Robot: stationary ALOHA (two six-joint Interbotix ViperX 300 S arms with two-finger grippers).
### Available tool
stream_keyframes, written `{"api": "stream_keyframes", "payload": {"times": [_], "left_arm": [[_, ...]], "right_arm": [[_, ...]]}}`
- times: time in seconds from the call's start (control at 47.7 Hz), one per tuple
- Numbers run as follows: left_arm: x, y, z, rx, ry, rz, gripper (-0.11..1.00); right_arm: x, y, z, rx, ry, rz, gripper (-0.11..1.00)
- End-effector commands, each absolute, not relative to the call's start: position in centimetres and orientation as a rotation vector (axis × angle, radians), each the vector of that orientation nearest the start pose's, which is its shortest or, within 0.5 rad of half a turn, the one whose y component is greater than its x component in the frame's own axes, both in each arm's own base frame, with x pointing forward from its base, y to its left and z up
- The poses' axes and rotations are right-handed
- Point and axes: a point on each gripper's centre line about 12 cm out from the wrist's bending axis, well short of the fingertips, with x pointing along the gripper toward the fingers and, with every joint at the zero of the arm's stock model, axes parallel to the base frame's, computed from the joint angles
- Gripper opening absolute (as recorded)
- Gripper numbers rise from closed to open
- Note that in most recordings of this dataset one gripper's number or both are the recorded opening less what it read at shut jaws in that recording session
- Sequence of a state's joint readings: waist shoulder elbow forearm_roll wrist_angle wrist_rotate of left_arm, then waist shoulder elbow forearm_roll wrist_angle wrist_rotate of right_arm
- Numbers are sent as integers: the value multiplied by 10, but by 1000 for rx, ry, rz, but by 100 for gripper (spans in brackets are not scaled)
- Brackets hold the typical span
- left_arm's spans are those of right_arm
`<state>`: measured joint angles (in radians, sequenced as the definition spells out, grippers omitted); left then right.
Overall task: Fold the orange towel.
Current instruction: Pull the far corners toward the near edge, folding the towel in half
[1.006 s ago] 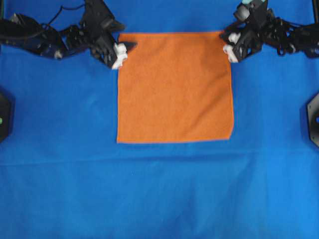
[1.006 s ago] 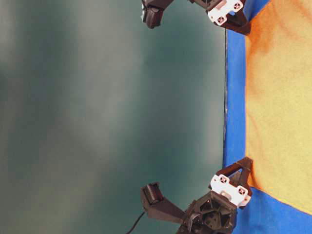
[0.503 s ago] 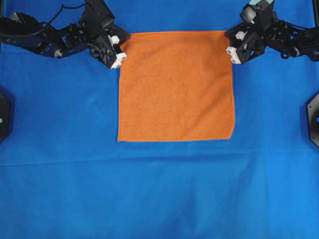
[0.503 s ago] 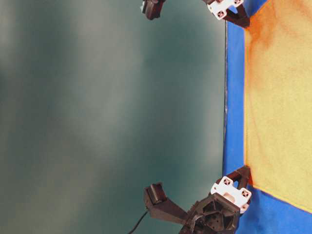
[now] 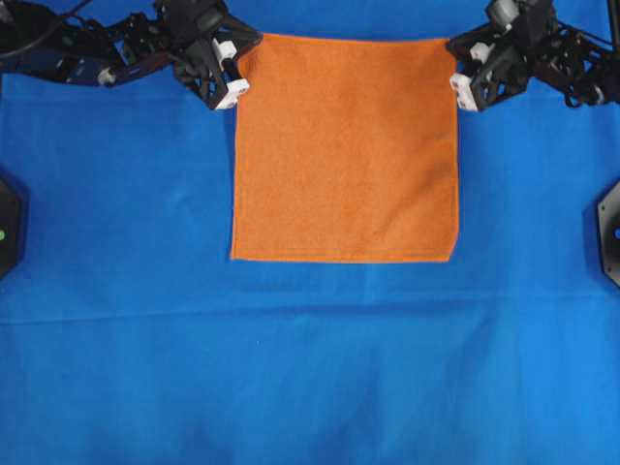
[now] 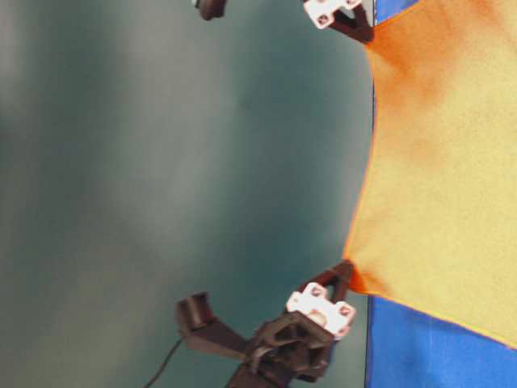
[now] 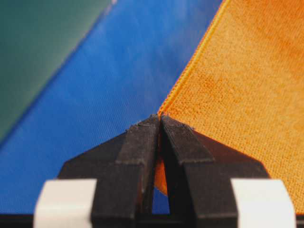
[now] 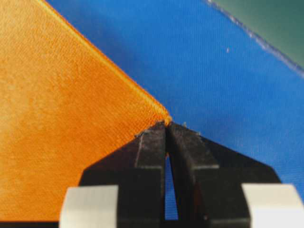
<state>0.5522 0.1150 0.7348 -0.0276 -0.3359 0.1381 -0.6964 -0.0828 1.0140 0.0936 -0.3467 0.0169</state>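
The orange towel (image 5: 344, 145) lies spread as a square on the blue cloth, its near edge flat. My left gripper (image 5: 244, 46) is shut on the towel's far left corner, and my right gripper (image 5: 451, 50) is shut on the far right corner. In the left wrist view the black fingertips (image 7: 147, 137) pinch the orange hem (image 7: 237, 85). The right wrist view shows the same pinch by my right gripper (image 8: 166, 123) at the tip of the towel's corner (image 8: 71, 118). From table level, the towel's far edge (image 6: 363, 202) hangs raised off the cloth between both grippers.
A blue cloth (image 5: 291, 368) covers the whole table, with a faint crease running across it in front of the towel. Dark round fixtures sit at the left edge (image 5: 8, 223) and the right edge (image 5: 610, 232). Both arms stretch along the far edge.
Both grippers closed on the towel's far corners and lifted them. The far edge rose and moved back, dragging the near edge a little away from the front.
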Motion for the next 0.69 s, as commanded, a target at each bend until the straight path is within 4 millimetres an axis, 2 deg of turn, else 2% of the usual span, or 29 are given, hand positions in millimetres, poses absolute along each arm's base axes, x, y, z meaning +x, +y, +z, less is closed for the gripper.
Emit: {"api": "stream_keyframes", "payload": {"times": [0.0, 0.168, 0.314, 0.44, 0.671], "left_arm": [[337, 210, 153, -19, 490, 524, 1], [338, 200, 149, -23, 518, 500, 1], [336, 183, 142, -31, 558, 462, 1], [330, 166, 134, -34, 600, 426, 1], [326, 107, 125, -21, 671, 281, 1]], "right_arm": [[240, -201, 138, 280, 496, -728, 1], [241, -198, 136, 283, 516, -715, 1], [245, -187, 134, 281, 542, -680, 1], [248, -170, 133, 281, 579, -628, 1], [254, -116, 134, 270, 645, -467, 1]]}}
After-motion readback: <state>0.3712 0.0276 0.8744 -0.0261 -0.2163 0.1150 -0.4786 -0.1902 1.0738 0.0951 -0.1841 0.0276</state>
